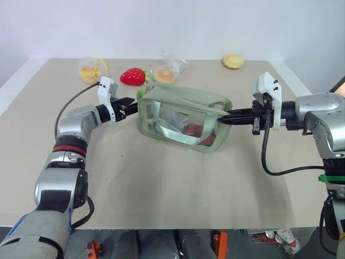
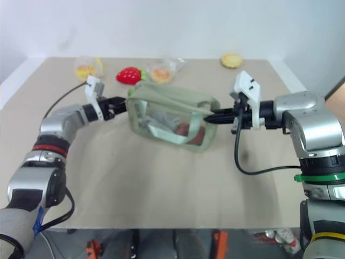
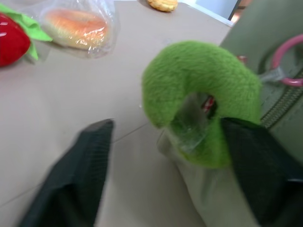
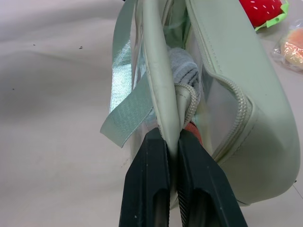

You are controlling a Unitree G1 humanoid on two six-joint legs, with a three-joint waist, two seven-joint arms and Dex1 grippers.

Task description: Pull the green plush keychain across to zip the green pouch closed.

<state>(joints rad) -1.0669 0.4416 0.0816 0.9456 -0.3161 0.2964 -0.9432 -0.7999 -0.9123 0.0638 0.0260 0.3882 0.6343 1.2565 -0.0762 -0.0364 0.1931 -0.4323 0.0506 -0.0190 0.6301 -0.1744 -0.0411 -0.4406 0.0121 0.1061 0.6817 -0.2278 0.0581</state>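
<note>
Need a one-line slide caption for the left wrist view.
Left gripper open around the green plush keychain at the green pouch end, not yet clamped.

you're looking at a green pouch (image 4: pixel 265 142) of smooth, matt leather-like fabric with a clear glossy plastic window and woven webbing straps. the green plush keychain (image 3: pixel 201 90) is fuzzy, soft pile. the left hand (image 3: pixel 165 165) has matt black ribbed plastic fingers (image 3: pixel 75 175). the counter (image 1: pixel 178 183) is dull beige, smooth. the bun's bag (image 3: pixel 80 28) is thin crinkled shiny film.
</note>
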